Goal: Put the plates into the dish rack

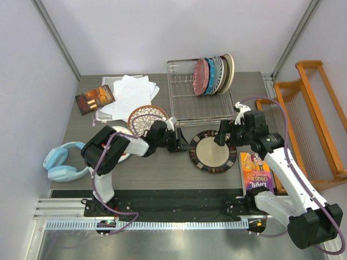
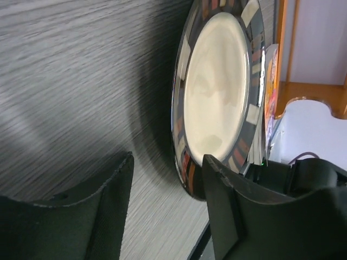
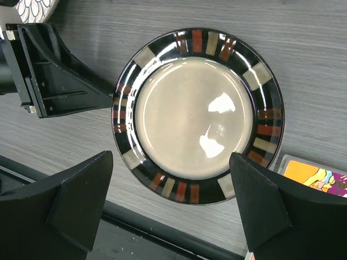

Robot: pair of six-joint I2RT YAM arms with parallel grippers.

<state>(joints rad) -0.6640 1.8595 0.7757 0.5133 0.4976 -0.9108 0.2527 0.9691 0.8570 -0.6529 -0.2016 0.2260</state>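
Note:
The dark-rimmed plate with a beige centre [image 1: 210, 153] lies flat on the table in front of the silver wire dish rack [image 1: 187, 103]. Several plates [image 1: 214, 75] stand in the rack's right end. The brown-white petal plate [image 1: 146, 119] lies by my left arm. My left gripper [image 1: 183, 144] is open and empty, level with the table just left of the dark-rimmed plate [image 2: 217, 92], whose rim is next to one finger [image 2: 222, 200]. My right gripper [image 1: 223, 135] is open and empty, hovering over the same plate [image 3: 198, 116]. The left gripper also shows in the right wrist view [image 3: 54, 70].
White sheets of paper [image 1: 130, 95] and a dark booklet [image 1: 95, 99] lie at the back left. Blue headphones [image 1: 59, 162] sit at the left edge. A colourful book [image 1: 255, 170] lies right of the plate. An orange wooden rack [image 1: 314, 114] stands off the table's right side.

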